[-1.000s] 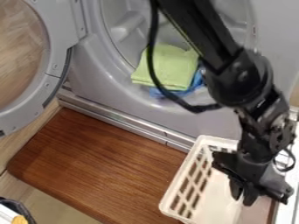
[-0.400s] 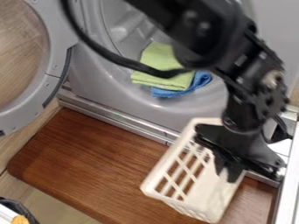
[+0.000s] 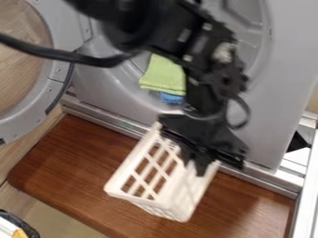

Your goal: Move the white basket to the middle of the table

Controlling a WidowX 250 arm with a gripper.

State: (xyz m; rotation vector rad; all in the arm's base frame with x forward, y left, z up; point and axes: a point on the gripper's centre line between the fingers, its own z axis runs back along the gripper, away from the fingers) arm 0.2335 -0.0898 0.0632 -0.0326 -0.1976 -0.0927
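Observation:
The black gripper (image 3: 197,165) hangs over the upper right part of the white basket (image 3: 177,190), its fingertips close together at the basket's inside and far wall. The basket is gripped near that end and looks tilted, its slatted side facing up and left. It is over the middle of the brown wooden table (image 3: 81,162); whether its bottom touches the wood I cannot tell. The gripper's body covers the basket's upper right rim.
Behind the table stands a grey machine with an open drum, holding a green cloth (image 3: 163,76) and a blue cloth (image 3: 171,98). Its round door (image 3: 59,83) hangs open at the left. A metal ledge (image 3: 115,123) runs along the table's back edge.
The gripper and the basket have moved left together, from the table's right end to around its middle. More of the wood at the right shows now.

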